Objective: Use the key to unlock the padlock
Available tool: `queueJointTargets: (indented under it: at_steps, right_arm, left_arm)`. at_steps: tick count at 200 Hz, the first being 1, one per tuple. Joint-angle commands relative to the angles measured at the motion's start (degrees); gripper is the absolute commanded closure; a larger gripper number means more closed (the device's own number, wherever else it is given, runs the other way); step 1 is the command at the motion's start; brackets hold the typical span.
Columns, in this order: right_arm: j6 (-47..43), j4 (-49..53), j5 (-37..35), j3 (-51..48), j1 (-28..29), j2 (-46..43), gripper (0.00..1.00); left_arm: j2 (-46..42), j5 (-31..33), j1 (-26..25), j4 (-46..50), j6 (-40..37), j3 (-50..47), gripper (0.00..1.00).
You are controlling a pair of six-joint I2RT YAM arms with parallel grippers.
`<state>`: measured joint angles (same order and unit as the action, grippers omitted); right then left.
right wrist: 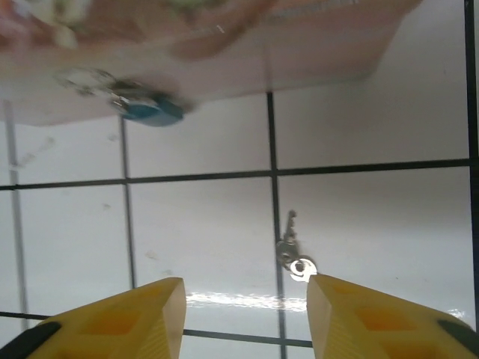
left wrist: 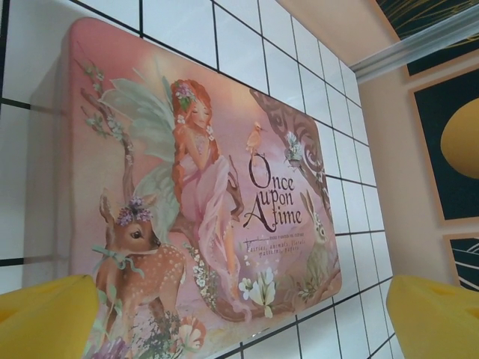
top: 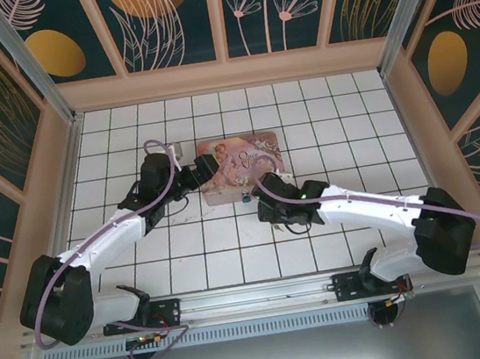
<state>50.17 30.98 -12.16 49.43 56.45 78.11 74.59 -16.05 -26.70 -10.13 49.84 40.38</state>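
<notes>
Padlock (right wrist: 153, 112), tiny blue body, silvery shackle, beside pink picture tin (right wrist: 224, 45); silvery key (right wrist: 290, 250) loose nearby. Right pincer (right wrist: 245, 314) open, empty: grasp key next.

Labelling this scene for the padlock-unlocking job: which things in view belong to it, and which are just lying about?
Belong to the job:
- padlock, blue with a silvery shackle
- key, lying on the table just ahead of the right gripper

Just lying about:
- pink tin, right beside the padlock
</notes>
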Motion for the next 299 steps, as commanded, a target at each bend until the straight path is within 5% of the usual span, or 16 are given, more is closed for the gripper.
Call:
queueJointTargets:
  at_steps: [1,102,165,228,299]
  right_arm:
    - [-3.25,0.13,-1.09,-1.11,-0.11,3.46,0.52]
    - [-6.75,-1.89,-1.37,0.56,-0.43,15.57,0.54]
    - [-6.76,-3.47,0.11,-0.20,-0.55,18.04,0.68]
    - [-5.63,-6.70,3.77,-3.68,-0.63,16.02,1.00]
    - [-1.87,-8.70,5.83,-5.13,-0.55,3.59,1.00]
  left_arm:
    - [-0.94,0.85,-0.28,0.99,0.20,-0.66,0.01]
    - [-1.73,0.76,-0.28,0.83,-0.23,-0.92,0.01]
    - [-1.37,0.50,-0.28,0.34,-0.35,-0.86,0.01]
    - [-1.36,-0.10,-0.28,0.12,-0.27,-0.83,0.01]
    - [-2.67,-1.22,-0.28,0.44,0.89,-0.65,0.01]
